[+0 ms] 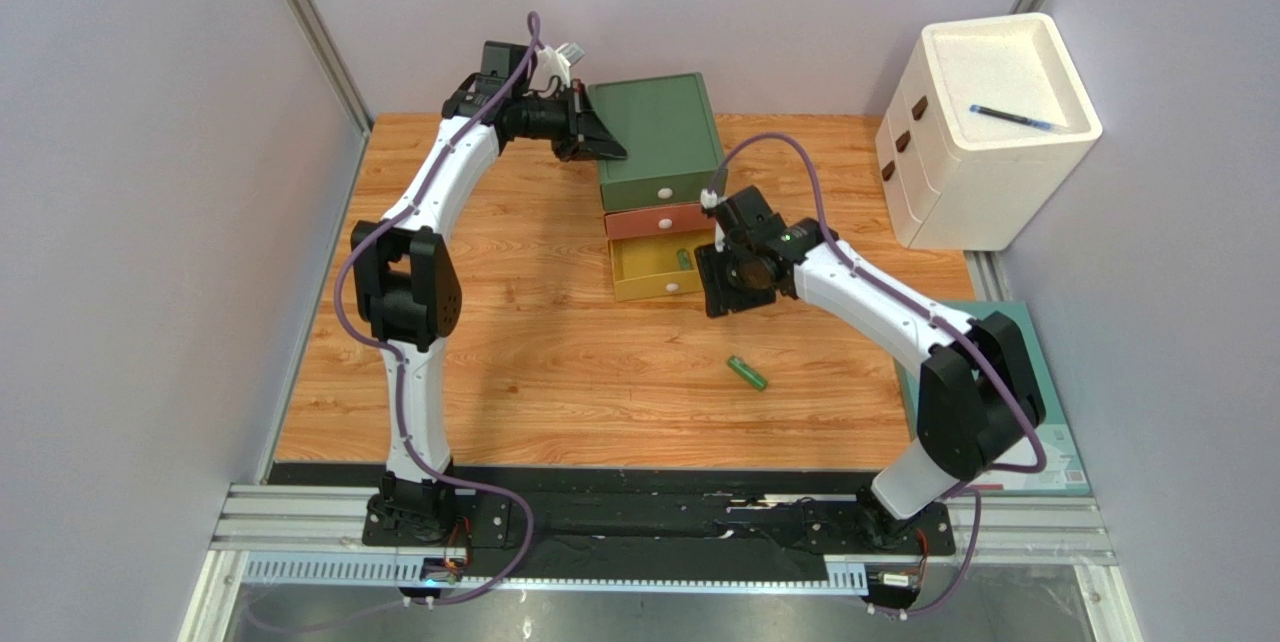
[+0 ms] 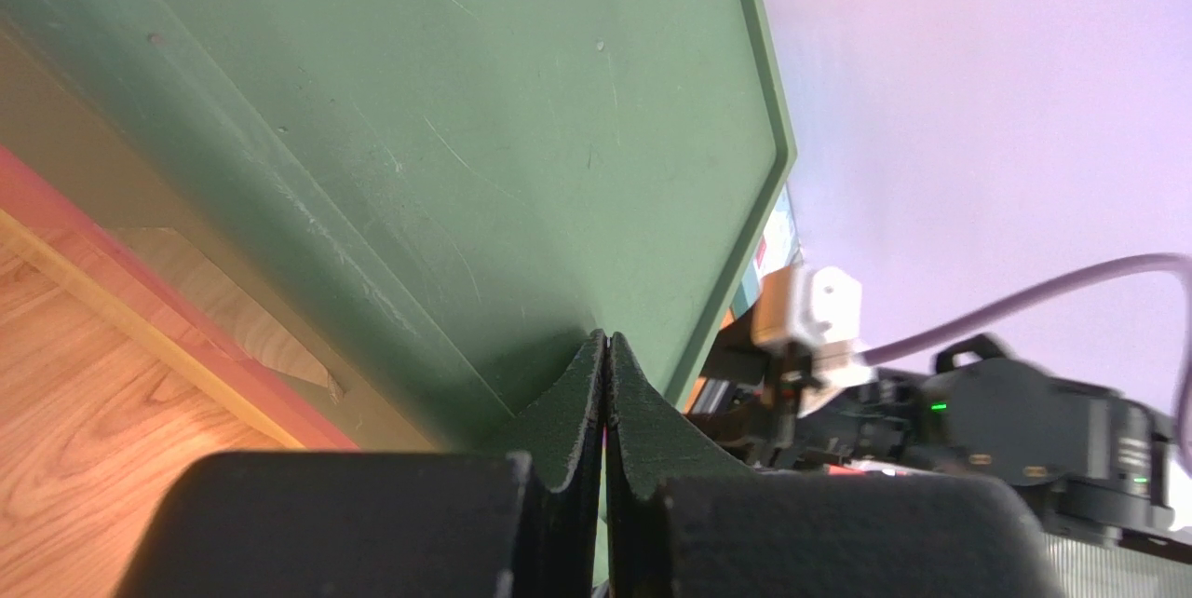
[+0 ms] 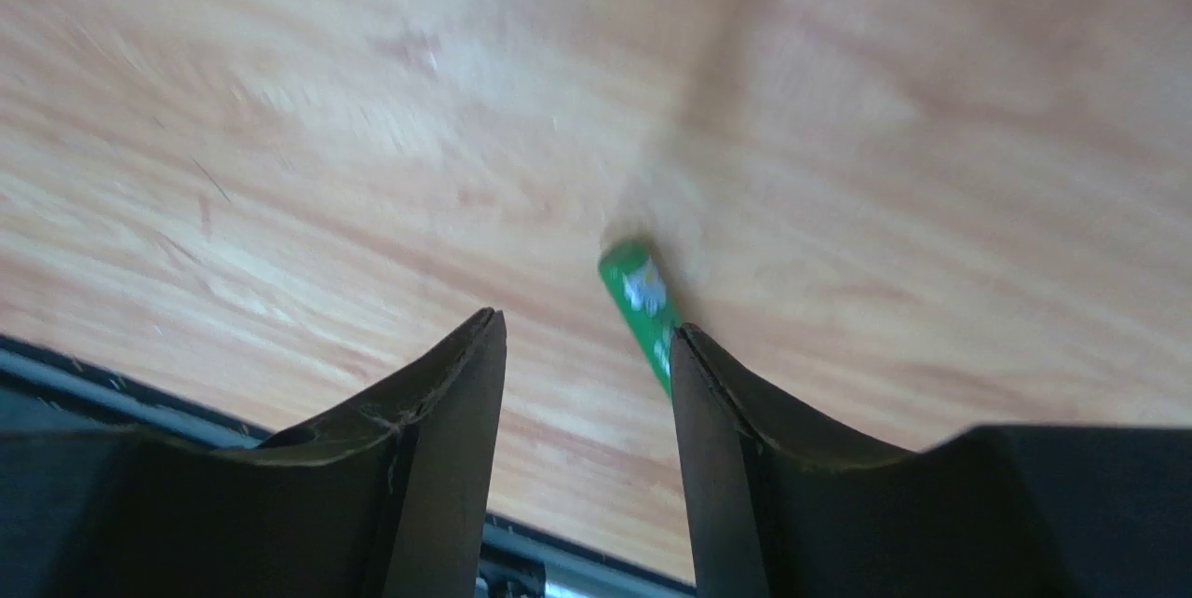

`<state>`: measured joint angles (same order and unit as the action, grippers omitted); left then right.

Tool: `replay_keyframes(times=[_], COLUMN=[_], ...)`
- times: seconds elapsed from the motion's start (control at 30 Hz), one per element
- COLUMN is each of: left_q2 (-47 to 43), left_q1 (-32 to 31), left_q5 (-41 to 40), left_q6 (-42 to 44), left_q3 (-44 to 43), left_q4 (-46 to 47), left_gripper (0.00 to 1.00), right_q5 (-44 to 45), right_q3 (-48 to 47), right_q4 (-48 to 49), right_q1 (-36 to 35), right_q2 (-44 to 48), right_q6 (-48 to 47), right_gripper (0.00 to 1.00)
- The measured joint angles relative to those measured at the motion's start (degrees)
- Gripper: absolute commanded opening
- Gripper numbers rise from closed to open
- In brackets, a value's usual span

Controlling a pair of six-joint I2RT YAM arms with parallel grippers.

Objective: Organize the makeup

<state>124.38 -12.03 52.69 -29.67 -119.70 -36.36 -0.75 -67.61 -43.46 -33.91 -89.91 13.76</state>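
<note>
One green tube (image 1: 747, 372) lies alone on the wooden surface (image 1: 526, 357), out in the open, near-right of the drawer box (image 1: 657, 132). That looks like the only piece of makeup out on the wood.

Just beyond it hangs the right gripper (image 1: 733, 287), fingers spread fairly wide and carrying nothing. Its own camera shows the tube (image 3: 641, 302) lying off-centre, hard against the right-hand finger rather than midway. That's the worry: come down like this and that finger could land on the tube or nudge it, and a round tube would likely roll toward the near edge. The wrist picture is blurred too, so the alignment is hard to trust.

Further back, the yellow drawer (image 1: 646, 270) is pulled out at the bottom of the box, presumably where the tube belongs. Another green tube lies inside it.

Farthest, the left gripper (image 1: 609, 132) is pinched shut on nothing, its tips (image 2: 605, 347) against the box's green top at the near-left corner. Push too hard there and the box could skid, shifting the drawer.
</note>
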Motion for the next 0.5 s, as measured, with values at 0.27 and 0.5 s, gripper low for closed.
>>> replay_keyframes(times=[0.27, 0.5], left_q2=[-0.2, -0.3], left_q1=[0.1, 0.1], left_q5=[0.3, 0.5], left_q6=[0.0, 0.1], left_q3=[0.7, 0.9], left_q4=[0.5, 0.6], left_gripper=[0.0, 0.0], right_q5=[-1.7, 2.2], right_q3=[10.1, 10.4], right_q4=[-2.3, -1.0], right_q1=[-3.9, -5.0], right_q2=[1.2, -1.8], right_q6=[2.1, 3.4], right_gripper=[0.51, 0.51])
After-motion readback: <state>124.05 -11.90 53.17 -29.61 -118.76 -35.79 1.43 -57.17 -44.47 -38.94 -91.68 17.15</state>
